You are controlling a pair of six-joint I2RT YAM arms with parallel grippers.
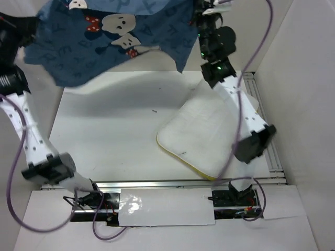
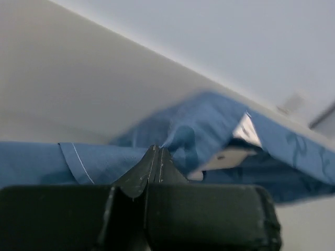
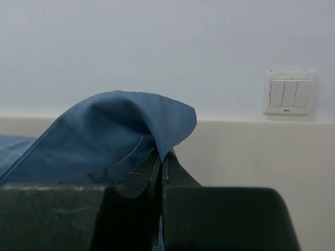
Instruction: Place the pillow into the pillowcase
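Left gripper (image 2: 157, 152): black two-finger pincer, fingers pressed together on a hemmed edge of the dusty-blue printed fabric pillowcase (image 1: 104, 42); raised high at the far left.
Pillowcase: hangs in the air between both grippers, spread across the far side above the flat white table (image 1: 104, 136); shows white cartoon mouse faces, two red polka-dot bows and darker blue letters; lower edge droops free, not touching the table; throws a shadow on the far tabletop.
Pillow (image 1: 209, 130): large soft white rectangular cushion with a yellow band along its near edge; lies flat on the right half of the table, turned at an angle; sits outside the pillowcase; partly crossed by the right arm.
Right gripper (image 3: 163, 157): black two-finger pincer, fingers clamped tight on a folded corner of the pillowcase; held up at the far right.
Wall switch (image 3: 289, 93): white three-rocker plate on the pale wall, right of the fabric.
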